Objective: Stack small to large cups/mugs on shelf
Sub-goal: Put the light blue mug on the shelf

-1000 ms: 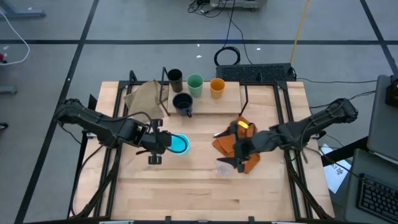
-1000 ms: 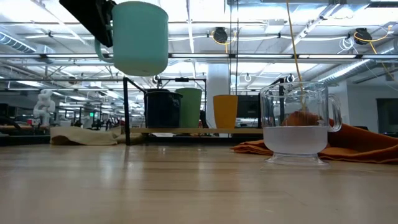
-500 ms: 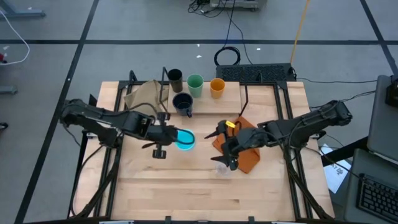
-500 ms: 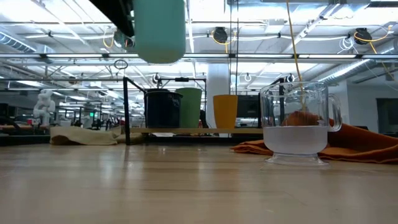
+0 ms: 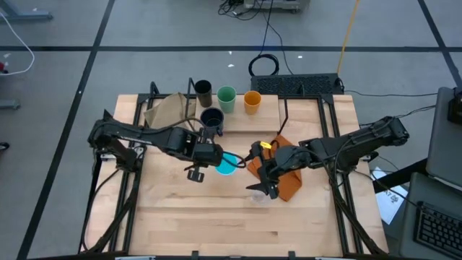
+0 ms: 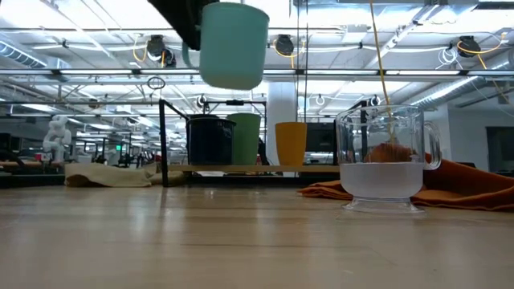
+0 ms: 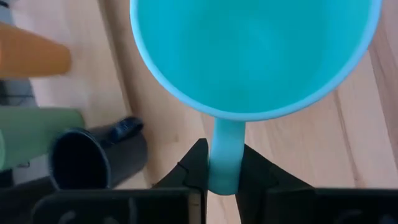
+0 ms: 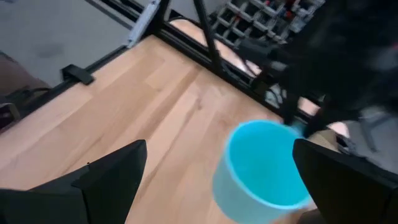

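My left gripper (image 5: 209, 157) is shut on a light blue mug (image 5: 226, 164), which hangs high over the table's middle (image 6: 233, 44). My right gripper (image 5: 258, 171) stands open just right of the mug, above a clear cup (image 6: 385, 160) standing on the tabletop. On the shelf (image 5: 253, 123) at the far side stand a dark brown cup (image 5: 203, 89), a green cup (image 5: 227, 97), an orange cup (image 5: 252, 101) and a dark navy mug (image 5: 211, 119). My left gripper pinches the mug's handle (image 7: 225, 155) between its two fingers (image 7: 196, 165). The fingers slant down from the table's left side. The mug is lifted clear of the table, mouth up and nearly upright, out ahead of the fingertips.
An orange cloth (image 5: 289, 177) lies under and beside my right gripper. A tan cloth (image 5: 167, 110) lies at the shelf's left end. Bare tabletop (image 5: 216, 217) stretches along the near side.
My left gripper has carried the light blue mug toward the table's right, a little higher, and rolled, so the mug hangs closer to upright. My right gripper has shifted slightly toward the table's middle and stayed open.
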`<state>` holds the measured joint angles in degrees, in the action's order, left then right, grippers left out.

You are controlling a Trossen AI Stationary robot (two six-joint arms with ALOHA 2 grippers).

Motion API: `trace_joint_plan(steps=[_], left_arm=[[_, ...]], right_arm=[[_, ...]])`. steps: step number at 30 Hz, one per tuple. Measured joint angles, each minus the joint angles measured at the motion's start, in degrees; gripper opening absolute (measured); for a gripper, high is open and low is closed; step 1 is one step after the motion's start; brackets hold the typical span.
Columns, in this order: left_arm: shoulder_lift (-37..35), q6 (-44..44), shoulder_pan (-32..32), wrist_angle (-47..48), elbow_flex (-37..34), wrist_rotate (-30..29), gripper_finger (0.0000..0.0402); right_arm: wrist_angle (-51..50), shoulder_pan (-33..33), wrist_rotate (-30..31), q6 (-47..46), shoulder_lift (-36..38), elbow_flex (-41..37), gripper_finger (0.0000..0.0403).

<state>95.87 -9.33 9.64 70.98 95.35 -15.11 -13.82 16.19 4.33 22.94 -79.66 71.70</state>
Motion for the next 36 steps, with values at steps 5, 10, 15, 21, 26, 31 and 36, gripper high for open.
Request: trace_joint_plan(steps=[5,10,15,21,26,31,36], left_arm=[[0.1,-1.2,0.0,-0.7,3.0,-0.6,0.0044],[0.1,-1.6,0.0,-0.5,3.8,-0.7,0.0044],[0.1,-1.6,0.0,-0.6,3.8,-0.6,0.0044],[0.1,-1.5,0.0,-0.6,3.7,-0.4,0.0044],[0.2,-1.0,0.0,0.0,3.7,0.0,0.0044],[0.2,-0.8,0.0,0.2,3.7,0.1,0.0044],[0.2,-1.1,0.0,0.4,3.7,0.0,0.0044]], right_arm=[[-0.2,0.0,-0.2,0.7,-1.0,-0.1,0.0393],[0.8,-0.1,-0.2,3.3,-3.0,0.0,0.0393],[2.3,-0.6,-0.2,4.8,-4.6,-0.1,0.0393],[4.1,-2.7,-0.1,5.1,-7.2,-0.1,0.0393],[5.6,-3.9,0.0,7.6,-8.4,-0.1,0.0393],[6.3,-4.6,0.1,6.1,-8.0,-0.1,0.0389],[5.9,-4.9,0.1,4.4,-7.9,-0.1,0.0366]])
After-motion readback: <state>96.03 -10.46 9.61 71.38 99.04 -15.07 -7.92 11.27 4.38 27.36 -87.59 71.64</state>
